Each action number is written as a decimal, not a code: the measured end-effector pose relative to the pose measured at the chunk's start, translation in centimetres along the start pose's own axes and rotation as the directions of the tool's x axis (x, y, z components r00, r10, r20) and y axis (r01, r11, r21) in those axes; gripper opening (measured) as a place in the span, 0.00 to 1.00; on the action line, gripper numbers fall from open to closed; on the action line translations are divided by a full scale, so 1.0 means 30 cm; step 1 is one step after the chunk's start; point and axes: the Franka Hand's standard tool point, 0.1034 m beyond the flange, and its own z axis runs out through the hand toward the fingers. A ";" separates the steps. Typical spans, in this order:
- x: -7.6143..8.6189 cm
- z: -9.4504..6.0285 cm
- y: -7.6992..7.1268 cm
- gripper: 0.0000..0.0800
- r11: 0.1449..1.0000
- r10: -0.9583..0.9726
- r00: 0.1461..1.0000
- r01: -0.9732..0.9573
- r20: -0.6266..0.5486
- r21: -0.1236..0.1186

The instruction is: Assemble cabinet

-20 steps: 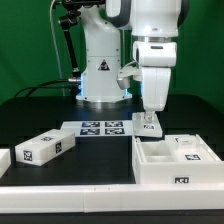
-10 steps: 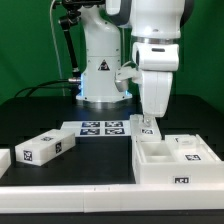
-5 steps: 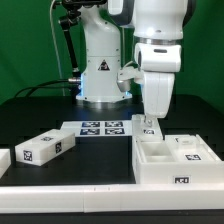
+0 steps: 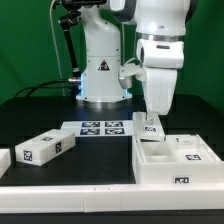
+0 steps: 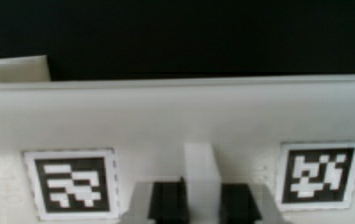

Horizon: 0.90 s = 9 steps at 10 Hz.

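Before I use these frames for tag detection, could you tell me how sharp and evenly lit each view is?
Wrist view: soft and out of focus, the two tags on the white block fuzzy-edged, its white surface nearly featureless. Exterior view: sharper and evenly lit, the marker board patterns legible against the dark table, no strong glare.

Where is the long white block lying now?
In the exterior view, the long white block lies at the left, just left of the marker board; the cabinet stands at the right.
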 end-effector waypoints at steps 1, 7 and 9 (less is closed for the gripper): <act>0.000 0.002 -0.001 0.09 1.000 0.000 1.000 0.000 0.000 0.002; 0.000 0.005 0.004 0.09 1.000 0.000 1.000 0.000 0.002 0.009; 0.001 0.007 0.004 0.09 1.000 0.006 1.000 -0.006 0.002 0.008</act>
